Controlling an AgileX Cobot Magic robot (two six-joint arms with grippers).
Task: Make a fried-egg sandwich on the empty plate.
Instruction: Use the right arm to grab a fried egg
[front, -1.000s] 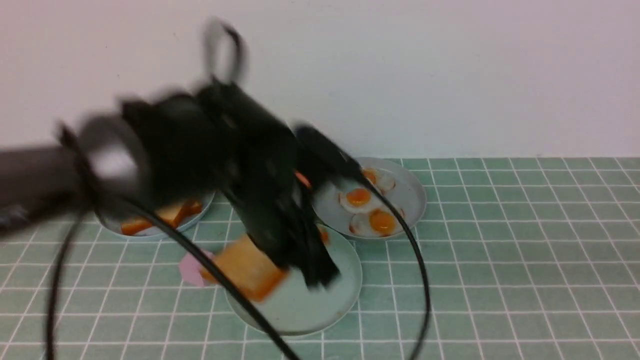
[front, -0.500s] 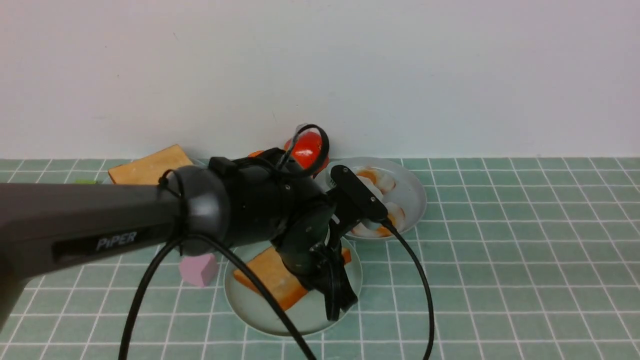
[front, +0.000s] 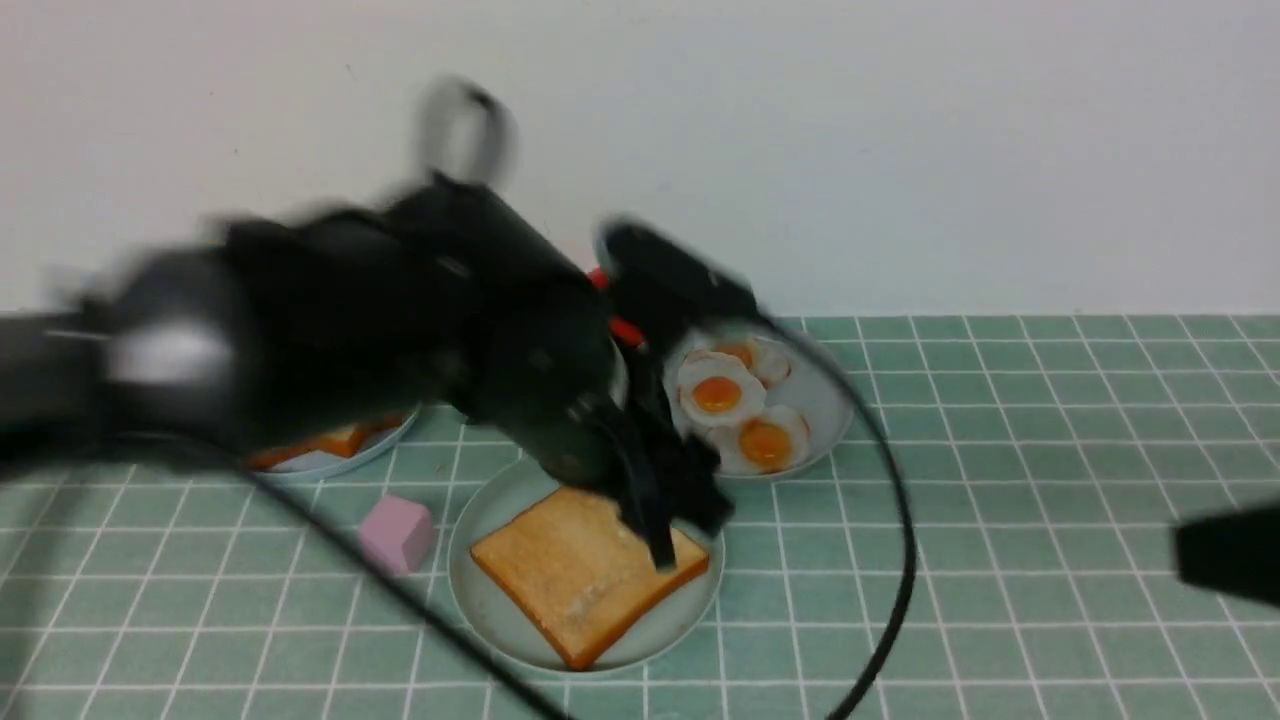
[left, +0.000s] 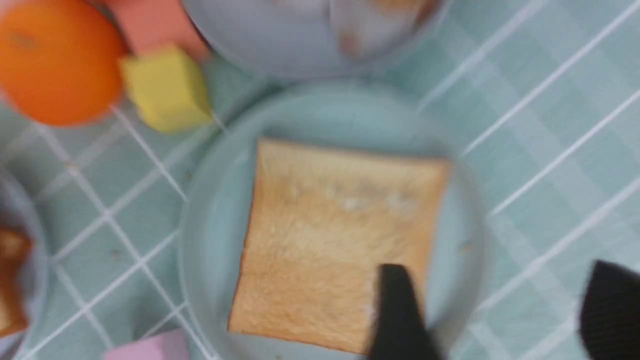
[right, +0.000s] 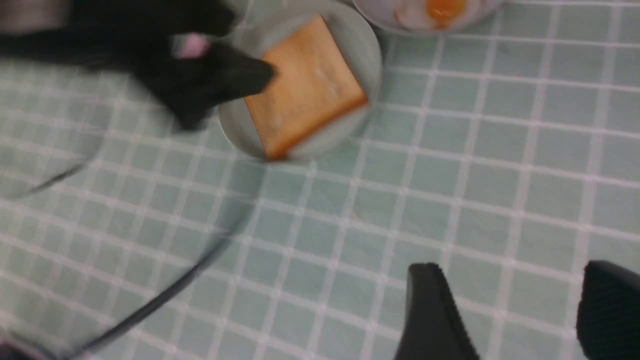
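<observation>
Left gripper (left: 502, 305): jaws spread wide, nothing between the fingertips; poised above the toast slice (front: 570, 580). Right gripper (right: 512, 295): jaws only partly open, nothing held, over the green grid-patterned tablecloth (right: 350, 260), well apart from the food.

Toast slice: lies flat on the mint-green plate (front: 485, 602), inside the rim. Golden-brown face up, paler scuffed patches, darker crust. No egg shows on top; whether anything lies beneath, cannot tell.

Beyond it, the grey plate of eggs (front: 838, 425) holds three fried eggs, among them one with a broad orange yolk (front: 766, 445). On the robot's left, a second pale plate (front: 345, 466) bears more toast (front: 342, 441), partly behind the left arm. Pink cube (front: 397, 535) just beside the mint-green plate; yellow cube (left: 167, 92) and orange fruit (left: 60, 65) also near.

Judgement: base slice laid, sandwich at an early stage; an egg is probably next, then the top slice.

Handling, estimated: toast light, fairly stiff, dry, apt to crumb if squeezed; take it by opposite crust edges. Egg light, thin, floppy, possibly slippery; grip gently at the white's margin, off the yolk, lift level and lower centrally. Risk: folding, or sliding off the slice.
</observation>
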